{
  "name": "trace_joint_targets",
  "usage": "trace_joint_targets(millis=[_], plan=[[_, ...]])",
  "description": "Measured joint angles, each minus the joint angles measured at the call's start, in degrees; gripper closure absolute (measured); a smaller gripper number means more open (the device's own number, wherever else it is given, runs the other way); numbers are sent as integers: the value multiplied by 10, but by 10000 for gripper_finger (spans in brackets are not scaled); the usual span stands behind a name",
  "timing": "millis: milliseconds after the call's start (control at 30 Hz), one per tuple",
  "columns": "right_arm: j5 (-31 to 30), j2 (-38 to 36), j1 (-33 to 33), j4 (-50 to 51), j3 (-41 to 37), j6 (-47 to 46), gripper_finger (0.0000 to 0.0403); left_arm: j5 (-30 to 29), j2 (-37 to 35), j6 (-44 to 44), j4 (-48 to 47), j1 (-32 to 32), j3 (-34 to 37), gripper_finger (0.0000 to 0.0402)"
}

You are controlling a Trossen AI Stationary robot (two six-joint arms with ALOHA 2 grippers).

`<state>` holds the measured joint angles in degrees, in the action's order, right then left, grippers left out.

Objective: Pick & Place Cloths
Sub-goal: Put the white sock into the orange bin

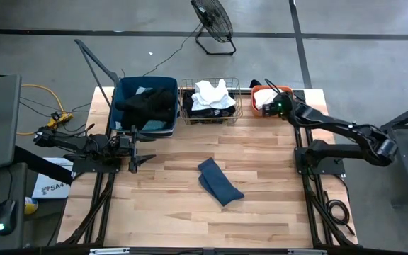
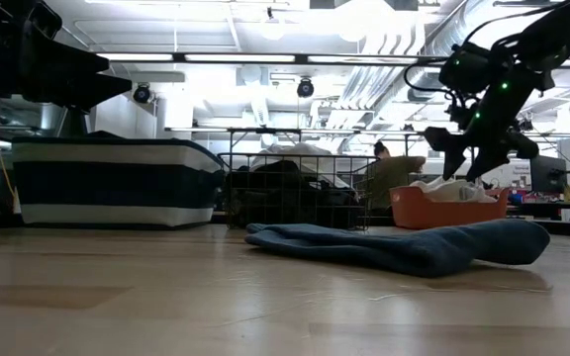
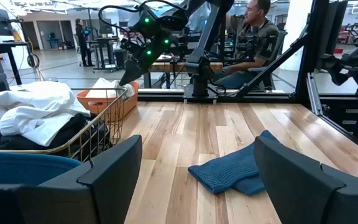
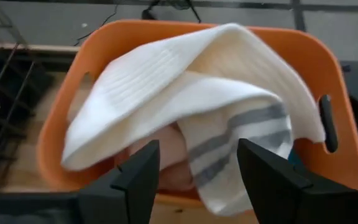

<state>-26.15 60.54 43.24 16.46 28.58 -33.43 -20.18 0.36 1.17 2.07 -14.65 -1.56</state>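
Cloths: a slate-blue one [image 1: 219, 182] lies mid-table, a white striped one [image 4: 191, 106] fills the orange tub [image 4: 303, 62] under the open, empty right gripper [image 4: 194, 177]; left gripper [image 3: 197, 180] open near the blue tub [image 1: 144, 106]; 'SA4' legible on the white box at the left

Around my pale wooden plank worktop [image 1: 190, 205] lies a grey concrete floor [image 1: 360, 18] crossed by dark lines. Beyond the far edge, a black round floor fan [image 1: 213, 21] sits with its cable trailing off. Past the left edge, yellow cables [image 1: 37, 95] loop over the floor. Looking level, I see a white ceiling with long strip lights [image 2: 226, 57] and pale ducts [image 2: 384, 74]. Beyond the right edge, a seated person [image 3: 252, 37] is at a desk.
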Motion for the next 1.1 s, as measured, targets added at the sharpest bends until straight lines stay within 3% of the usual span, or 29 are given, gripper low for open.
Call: trace_joint_targets(millis=[200, 500, 1100], plan=[[56, -10, -13, 21, 0, -4, 241, 0, 0, 0, 0, 0, 0, 101], [8, -8, -29, 59, 0, -15, 387, 0, 0, 0, 0, 0, 0, 101], [-113, 141, -26, 18, 0, -58, 400, 0, 0, 0, 0, 0, 0, 101]])
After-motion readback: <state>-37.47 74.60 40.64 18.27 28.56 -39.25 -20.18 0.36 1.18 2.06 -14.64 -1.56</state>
